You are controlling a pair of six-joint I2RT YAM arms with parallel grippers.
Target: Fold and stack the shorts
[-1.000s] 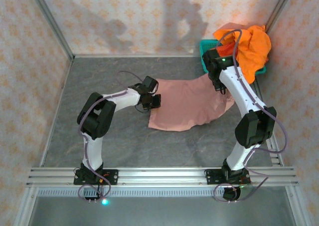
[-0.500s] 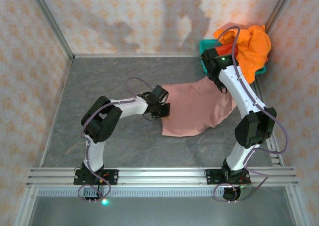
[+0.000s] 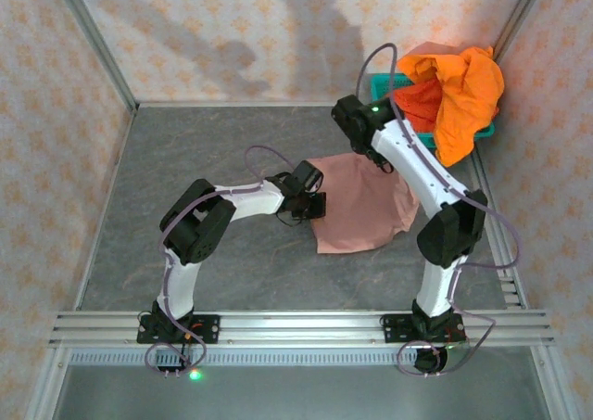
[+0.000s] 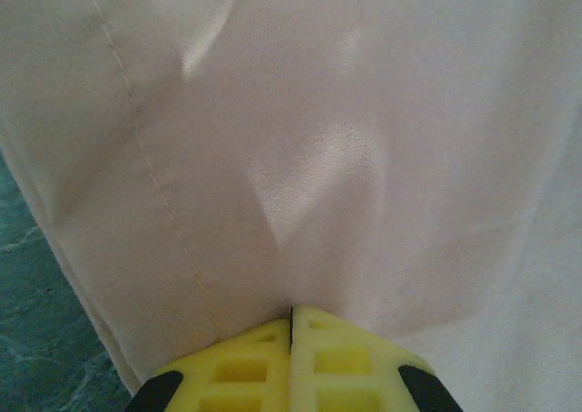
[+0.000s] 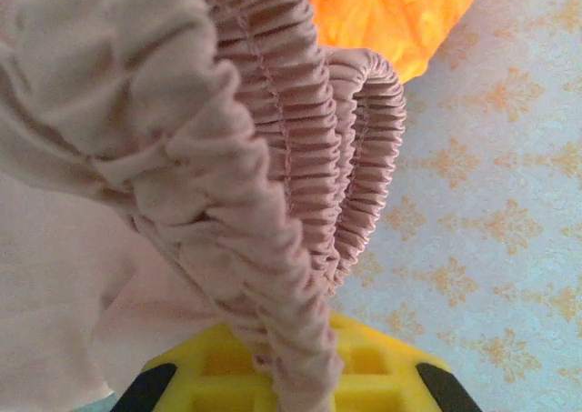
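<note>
Elbows bent, left gripper (image 4: 291,326) and right gripper (image 5: 296,353) (higher) pinch shorts (image 3: 366,211).

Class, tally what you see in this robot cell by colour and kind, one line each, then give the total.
pink shorts: 1
orange cloth heap: 1 (how many garments are in it cannot be told)
teal basket: 1
robot arms: 2 (left arm, right arm)
Total: 5

Spread shorts (image 3: 366,211): stretching between left gripper (image 3: 310,204) and right gripper (image 3: 380,159).
Heaped shorts (image 3: 459,86): sitting in basket (image 3: 383,88), behind and right of right gripper.
</note>
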